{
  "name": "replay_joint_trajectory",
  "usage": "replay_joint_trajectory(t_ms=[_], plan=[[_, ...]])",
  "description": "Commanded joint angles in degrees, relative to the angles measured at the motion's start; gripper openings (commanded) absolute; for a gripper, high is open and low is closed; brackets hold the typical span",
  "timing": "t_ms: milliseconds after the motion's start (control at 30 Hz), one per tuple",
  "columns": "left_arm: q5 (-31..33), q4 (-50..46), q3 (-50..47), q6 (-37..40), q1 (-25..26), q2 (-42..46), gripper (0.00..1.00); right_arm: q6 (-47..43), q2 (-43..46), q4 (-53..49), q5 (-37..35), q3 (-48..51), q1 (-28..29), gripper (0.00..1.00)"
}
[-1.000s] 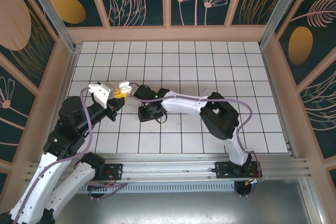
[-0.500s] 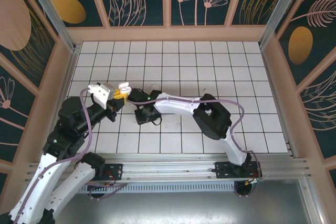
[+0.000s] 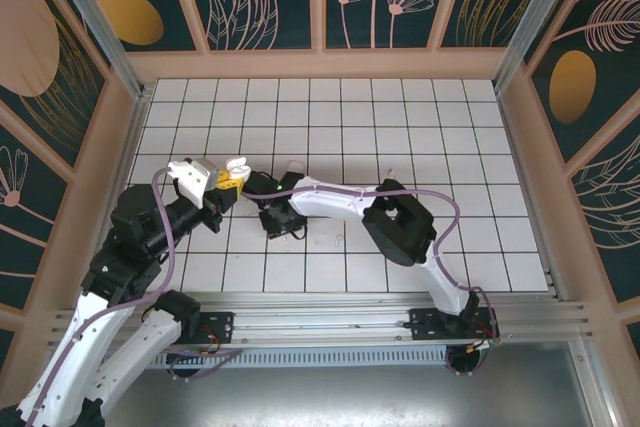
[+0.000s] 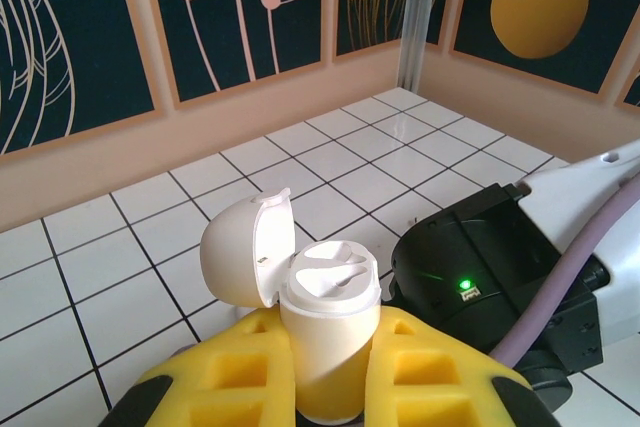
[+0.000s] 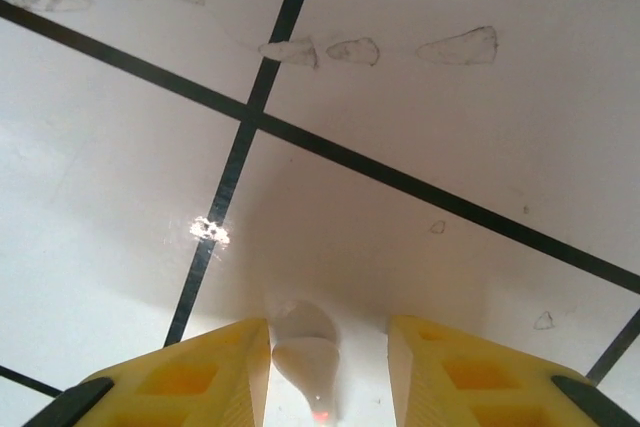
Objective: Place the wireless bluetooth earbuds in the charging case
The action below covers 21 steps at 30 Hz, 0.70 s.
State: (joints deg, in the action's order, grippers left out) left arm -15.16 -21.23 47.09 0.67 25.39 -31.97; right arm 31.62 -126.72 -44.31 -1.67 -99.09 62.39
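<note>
Yellow right hand (image 5: 328, 347) low around probable earbud (image 5: 305, 362)

Both arms are built of white shells between black joint housings, the left arm (image 3: 75, 342) and the right arm (image 3: 335, 199) alike. A lilac cable (image 3: 172, 237) loops along each. The left gripper (image 4: 330, 332) and right gripper (image 5: 328, 347) carry yellow fingers (image 4: 235, 382) moulded with square recesses. A green light (image 4: 467, 285) glows on the right arm's black wrist housing.

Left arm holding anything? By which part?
Yes: the white plastic charging case, lid open, pinched at its lower body between the left gripper's yellow fingers.
</note>
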Motion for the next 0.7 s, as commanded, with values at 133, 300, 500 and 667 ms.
replay_joint_trajectory(t_ms=[133,300,500,667], plan=[[-1.01,2.07,0.55,-0.32,-0.28,0.46,0.0,-1.47,-2.78,-4.19,-1.05,-3.66,1.56,0.35],[-1.01,1.89,0.68,-0.44,-0.26,0.64,0.0,-1.84,-3.25,-5.08,-0.86,-3.8,1.62,0.34],[-1.07,2.07,0.46,-0.73,-0.26,0.75,0.0,-2.26,-3.72,-5.48,-0.48,-3.49,1.6,0.3],[-0.92,2.05,0.39,-0.92,-0.26,0.85,0.0,-2.35,-3.51,-5.61,-0.79,-3.41,1.62,0.26]])
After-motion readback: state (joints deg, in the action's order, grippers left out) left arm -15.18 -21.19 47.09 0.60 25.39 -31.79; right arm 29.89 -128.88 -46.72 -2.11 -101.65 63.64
